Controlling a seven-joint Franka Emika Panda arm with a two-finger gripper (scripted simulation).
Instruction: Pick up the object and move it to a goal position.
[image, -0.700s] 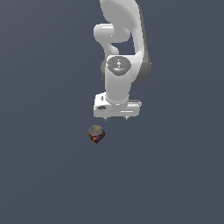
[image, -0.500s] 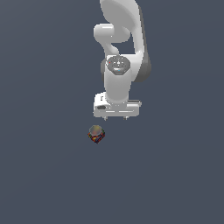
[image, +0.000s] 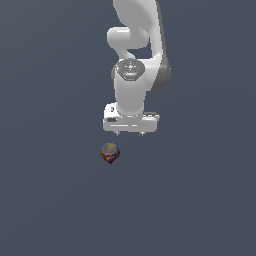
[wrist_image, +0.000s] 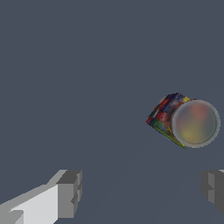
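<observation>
The object (image: 110, 153) is a tiny multicoloured blocky item with a greyish round top, resting on the dark grey floor. It also shows in the wrist view (wrist_image: 183, 120). My gripper (image: 129, 134) hangs from the white arm just above and toward the exterior view's right of the object, not touching it. In the wrist view the two grey fingertips (wrist_image: 70, 193) stand wide apart with nothing between them, so my gripper (wrist_image: 142, 190) is open and empty. The object lies beyond the fingertips, apart from them.
The white arm (image: 134, 65) rises from the gripper to the top of the exterior view. The dark grey floor (image: 50, 200) spreads around the object.
The gripper has moved a little to the exterior view's left and toward the object. The object has not moved.
</observation>
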